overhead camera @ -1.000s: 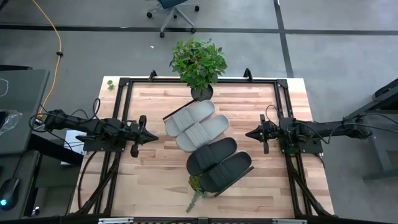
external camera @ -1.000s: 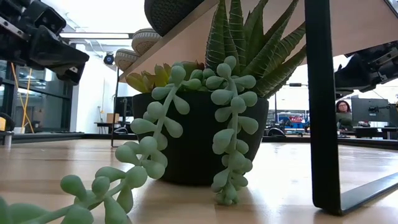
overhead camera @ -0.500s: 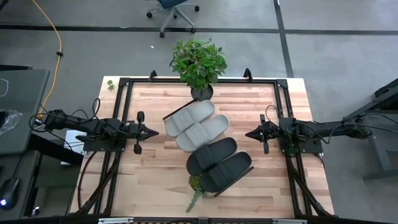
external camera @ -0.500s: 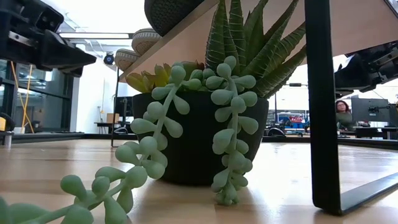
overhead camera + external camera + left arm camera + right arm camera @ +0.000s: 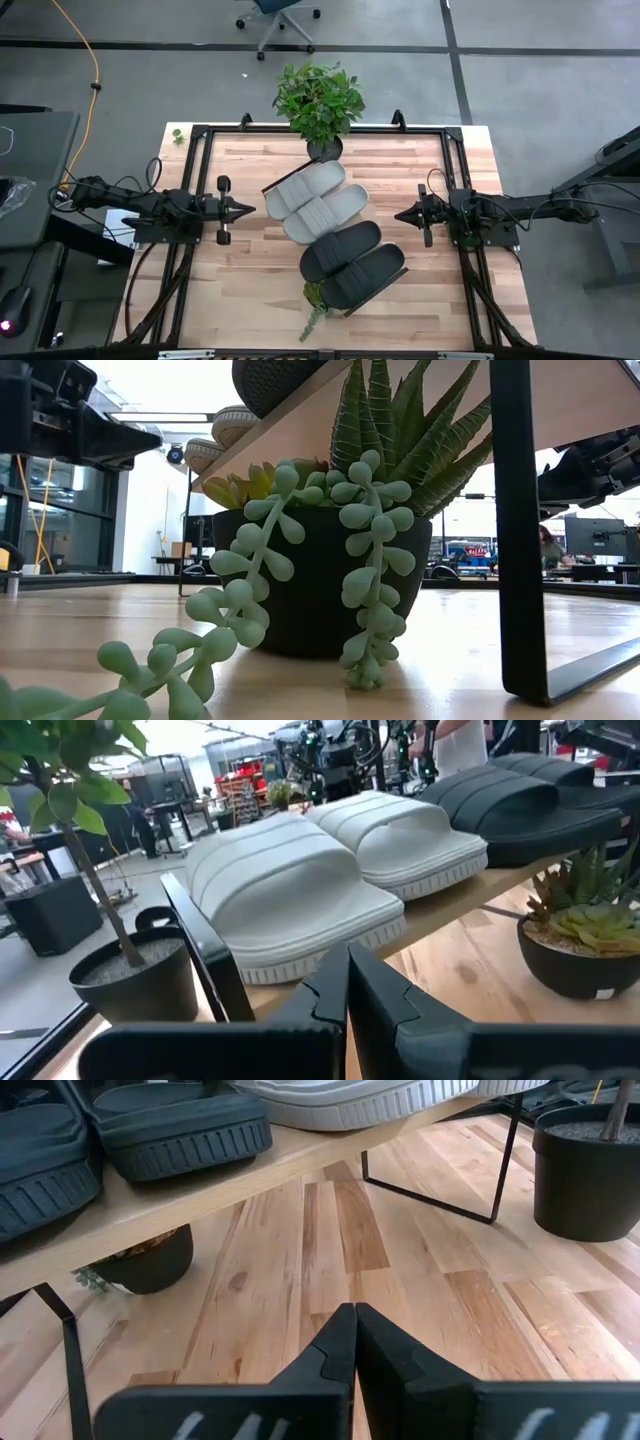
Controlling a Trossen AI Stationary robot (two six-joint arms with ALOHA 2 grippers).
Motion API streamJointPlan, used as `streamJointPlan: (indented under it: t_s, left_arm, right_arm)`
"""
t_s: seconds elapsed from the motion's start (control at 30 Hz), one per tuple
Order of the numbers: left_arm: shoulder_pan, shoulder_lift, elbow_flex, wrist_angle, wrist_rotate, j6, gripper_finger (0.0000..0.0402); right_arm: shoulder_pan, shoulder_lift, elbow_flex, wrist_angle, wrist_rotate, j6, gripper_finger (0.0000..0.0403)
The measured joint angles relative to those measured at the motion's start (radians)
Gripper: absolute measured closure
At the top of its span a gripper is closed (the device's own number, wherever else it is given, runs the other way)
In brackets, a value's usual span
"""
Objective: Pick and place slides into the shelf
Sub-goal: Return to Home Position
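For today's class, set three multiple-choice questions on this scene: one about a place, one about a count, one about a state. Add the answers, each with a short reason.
1. Where do the slides lie?
A on the shelf; B on the tabletop; C on the floor.
2. How many slides are black?
A one; B two; C four.
3. How do the left tool and right tool stand?
A open; B shut, empty; C shut on slides.

Answers:
1. A: all four rest on the raised board.
2. B: two black slides sit beside two grey ones.
3. B: in each wrist view the fingers meet with nothing between them.
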Motion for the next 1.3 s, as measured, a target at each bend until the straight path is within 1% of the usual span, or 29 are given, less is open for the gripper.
streamJointPlan:
  t_s: [0.17,0.23,0.33,0.47,0.7,1.3]
  left_arm:
    - [0.000,0.000,0.000,-0.021,0.010,-0.005,0.0401]
    - [0.000,0.002,0.000,-0.069,0.032,-0.018,0.0401]
    - [0.000,0.022,0.000,-0.067,0.075,-0.023,0.0401]
    - [0.000,0.042,0.001,-0.071,0.096,-0.042,0.0401]
    - [0.000,0.050,0.001,-0.071,0.096,-0.038,0.0401]
    - [0.000,0.050,0.001,-0.071,0.096,-0.037,0.0401]
  right_arm:
    - [0.000,0.000,0.000,0.000,0.001,0.000,0.0403]
    - [0.000,0.000,0.000,0.000,0.005,0.000,0.0403]
    - [0.000,0.001,0.000,0.000,0.010,0.000,0.0403]
    - [0.000,0.001,0.000,0.000,0.011,0.009,0.0403]
    - [0.000,0.001,0.000,0.000,0.011,0.103,0.0403]
    - [0.000,0.001,0.000,0.001,0.011,0.102,0.0403]
